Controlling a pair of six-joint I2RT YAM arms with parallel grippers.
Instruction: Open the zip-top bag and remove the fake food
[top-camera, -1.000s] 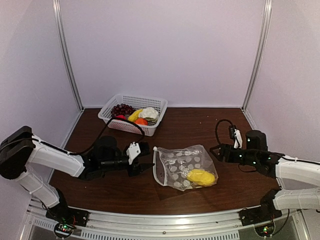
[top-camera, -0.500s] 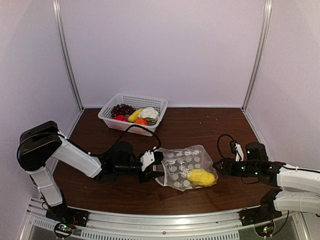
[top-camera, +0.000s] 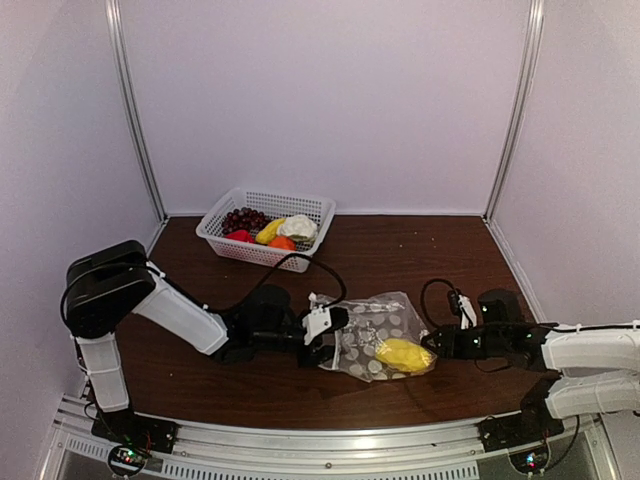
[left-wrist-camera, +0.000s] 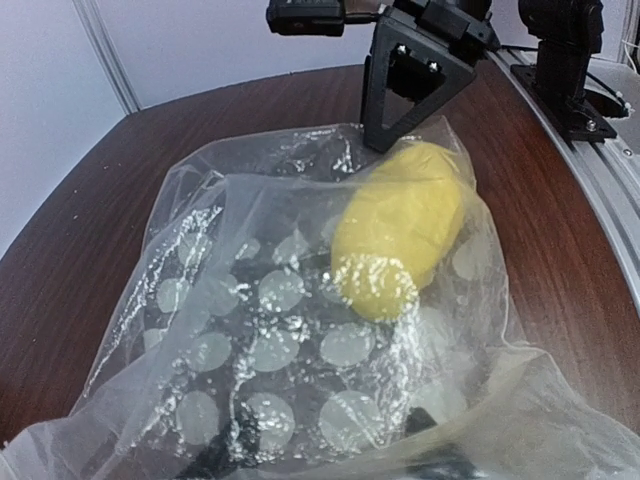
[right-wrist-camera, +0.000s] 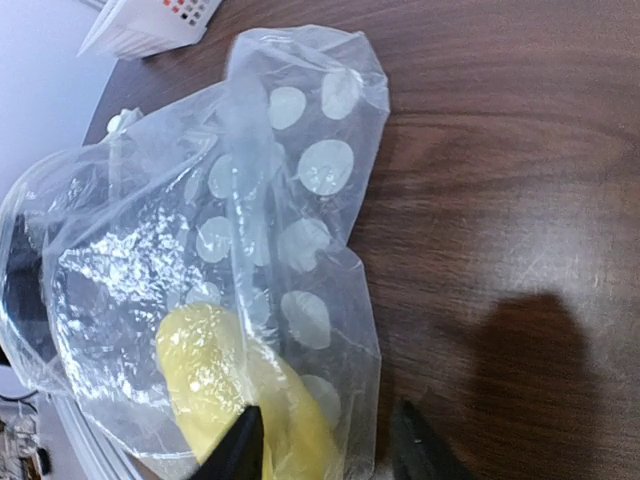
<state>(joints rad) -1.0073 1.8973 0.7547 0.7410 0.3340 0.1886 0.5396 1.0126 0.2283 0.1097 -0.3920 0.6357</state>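
We see the bag (top-camera: 365, 332) lying flat on the table (top-camera: 400, 250), in front of the two arms and between their grippers. One yellow piece (top-camera: 402, 353) sits inside it at its right end. The other food, grapes (top-camera: 243, 218) among it, lies in the basket (top-camera: 315, 208) well behind, at the back left.

Our left gripper (top-camera: 328, 328) is at the bag's left edge, touching the plastic. In the left wrist view the film drapes over the bottom of the picture and only dark shapes show through it, so we cannot tell how far this gripper is spread or whether it has hold of anything.

Our right gripper (right-wrist-camera: 325, 442) is at the bag's right end. Its fingers (right-wrist-camera: 243, 448) stand apart, with the bag's corner and the tip of the yellow piece between them. They are not pressed together on either. We cannot tell whether they touch the plastic.
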